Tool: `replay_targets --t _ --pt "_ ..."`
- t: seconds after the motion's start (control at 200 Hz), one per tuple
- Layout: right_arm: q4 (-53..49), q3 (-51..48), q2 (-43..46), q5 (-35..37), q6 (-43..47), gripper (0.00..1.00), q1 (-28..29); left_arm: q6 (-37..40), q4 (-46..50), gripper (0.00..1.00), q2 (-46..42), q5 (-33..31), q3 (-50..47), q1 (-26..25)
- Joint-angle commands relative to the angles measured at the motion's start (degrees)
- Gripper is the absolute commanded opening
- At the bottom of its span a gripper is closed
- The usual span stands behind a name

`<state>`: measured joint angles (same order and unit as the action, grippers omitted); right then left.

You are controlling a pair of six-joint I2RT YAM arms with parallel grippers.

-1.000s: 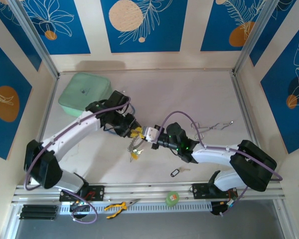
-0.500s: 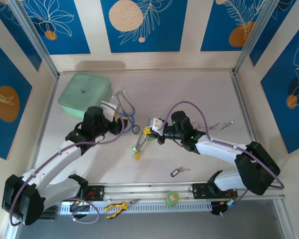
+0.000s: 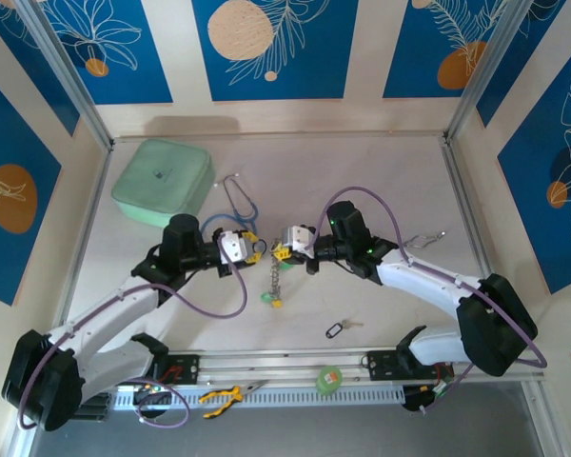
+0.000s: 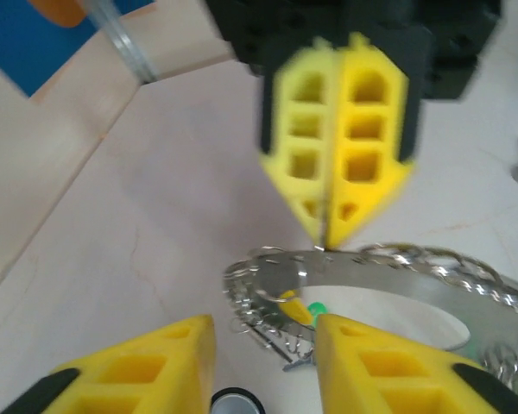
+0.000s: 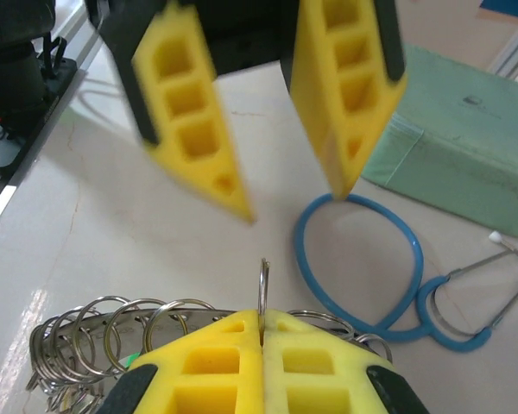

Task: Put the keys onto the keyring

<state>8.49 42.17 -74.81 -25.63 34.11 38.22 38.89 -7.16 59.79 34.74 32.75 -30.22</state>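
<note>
Keyring [image 4: 371, 274] beneath closed right claw [image 4: 329, 238]

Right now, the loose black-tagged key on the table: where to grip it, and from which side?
Take the loose key by its black tag, probably straight down from above. It lies flat on the table, and the tag looks bulkier than the thin silver blade. The left gripper is open; the right gripper is shut on the keyring.

Centre: the keyring [image 3: 274, 278] is between the left gripper [image 3: 254, 248] and right gripper [image 3: 277, 251]; a case [image 3: 162, 181] sits far left, a stethoscope [image 3: 236, 193] just right of it, a loose key [image 3: 336, 329] front right.
</note>
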Motion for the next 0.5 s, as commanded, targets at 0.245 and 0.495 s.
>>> replay_targets --t 0.245,0.495 --pt "-5.80 5.26 -1.08 -4.41 3.07 0.00 0.10 2.49 -5.31 0.32 4.95 5.41 0.71 -1.42" --pt "-8.16 6.63 -1.34 -3.23 3.77 0.00 0.93 1.11 -4.77 0.22 5.25 8.38 1.16 -1.59"
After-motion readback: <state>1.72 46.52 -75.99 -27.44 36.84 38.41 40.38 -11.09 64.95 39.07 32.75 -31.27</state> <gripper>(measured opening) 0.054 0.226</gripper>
